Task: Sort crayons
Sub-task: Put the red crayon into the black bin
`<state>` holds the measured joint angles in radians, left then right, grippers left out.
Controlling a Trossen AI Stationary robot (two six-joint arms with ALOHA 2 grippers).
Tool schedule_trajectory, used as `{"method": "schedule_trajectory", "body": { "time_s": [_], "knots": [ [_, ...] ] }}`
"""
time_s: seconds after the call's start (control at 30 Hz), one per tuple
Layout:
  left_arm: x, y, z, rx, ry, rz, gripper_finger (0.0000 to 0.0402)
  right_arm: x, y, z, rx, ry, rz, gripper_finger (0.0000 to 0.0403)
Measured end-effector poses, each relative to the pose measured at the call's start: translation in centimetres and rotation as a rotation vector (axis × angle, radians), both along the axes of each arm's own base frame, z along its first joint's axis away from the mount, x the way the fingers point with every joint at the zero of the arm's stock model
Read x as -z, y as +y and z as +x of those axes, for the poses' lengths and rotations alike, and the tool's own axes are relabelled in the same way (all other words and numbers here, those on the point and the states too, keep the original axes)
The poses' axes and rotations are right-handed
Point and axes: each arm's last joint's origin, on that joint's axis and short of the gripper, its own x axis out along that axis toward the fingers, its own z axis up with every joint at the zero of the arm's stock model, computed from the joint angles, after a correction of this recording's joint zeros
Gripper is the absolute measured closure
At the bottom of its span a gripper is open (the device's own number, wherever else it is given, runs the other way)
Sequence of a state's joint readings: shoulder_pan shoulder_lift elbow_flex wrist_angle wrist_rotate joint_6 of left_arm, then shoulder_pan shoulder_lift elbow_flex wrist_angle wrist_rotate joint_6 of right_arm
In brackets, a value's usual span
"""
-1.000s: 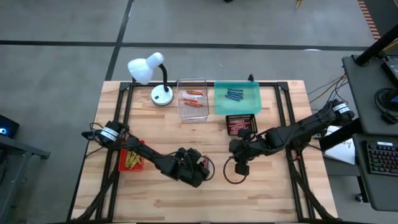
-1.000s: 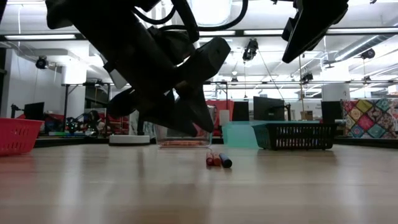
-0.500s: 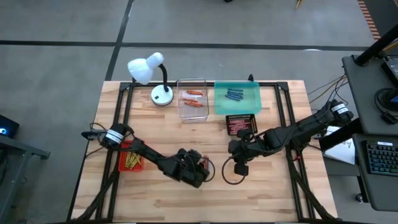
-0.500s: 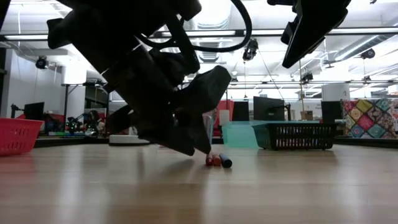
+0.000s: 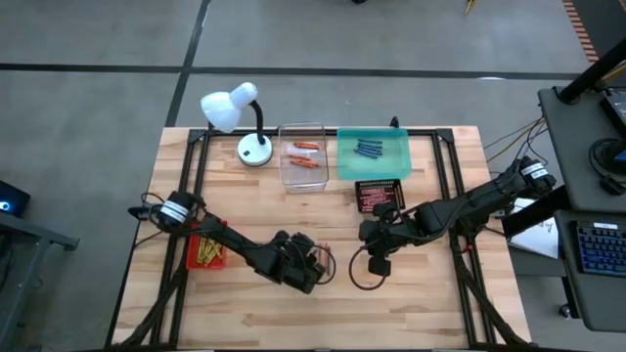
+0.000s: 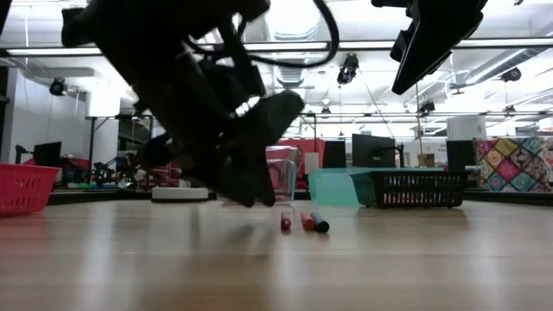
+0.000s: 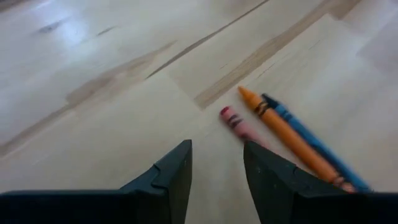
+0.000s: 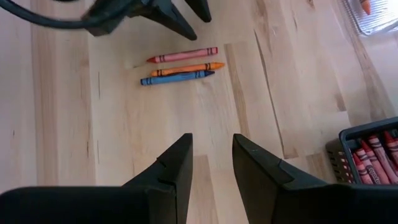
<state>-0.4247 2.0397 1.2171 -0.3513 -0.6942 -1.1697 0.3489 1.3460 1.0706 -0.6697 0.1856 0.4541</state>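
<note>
Three crayons lie side by side on the bare wood near the table's middle: a red crayon [image 7: 238,124], an orange crayon [image 7: 285,135] and a blue crayon [image 7: 309,139]. The right wrist view shows them too: red crayon [image 8: 183,55], orange crayon [image 8: 186,66], blue crayon [image 8: 176,76]. My left gripper [image 7: 217,167] is open and slants down just above the table, right beside the red crayon's end [image 6: 285,222], touching nothing. My right gripper [image 8: 211,155] is open and hangs high over the table to the crayons' right.
Along the far edge stand a white desk lamp [image 5: 240,117], a clear tray [image 5: 302,156] with orange crayons and a teal tray [image 5: 373,152] with blue ones. A black basket [image 5: 380,195] holds red crayons. A red tray [image 5: 207,252] at the left holds yellow ones.
My left gripper has dipped toward the crayons, tipped its fingers further down, then drawn a little toward the table's left. The red crayon now lies slightly apart from the orange and blue ones.
</note>
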Motion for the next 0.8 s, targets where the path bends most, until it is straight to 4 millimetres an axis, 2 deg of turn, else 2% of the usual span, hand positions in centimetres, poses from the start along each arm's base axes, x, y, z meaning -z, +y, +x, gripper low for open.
{"method": "schedule_trajectory", "body": {
  "time_s": [0.1,0.27,0.6,0.8],
  "knots": [
    [-0.8,-0.4,0.0,0.007,-0.039,-0.025,0.0274,0.0,0.0,0.0,0.0,0.0,0.0,0.0298],
    [-0.9,-0.9,0.3,-0.008,-0.094,-0.104,0.0269,0.0,0.0,0.0,0.0,-0.002,0.001,0.0298],
    [0.0,-1.0,0.6,-0.018,-0.11,-0.116,0.0208,0.0,0.0,0.0,-0.001,-0.003,0.001,0.0298],
    [0.4,-1.0,0.7,-0.024,-0.111,-0.102,0.0192,0.0,0.0,0.0,-0.001,-0.003,0.001,0.0298]
  ]
}}
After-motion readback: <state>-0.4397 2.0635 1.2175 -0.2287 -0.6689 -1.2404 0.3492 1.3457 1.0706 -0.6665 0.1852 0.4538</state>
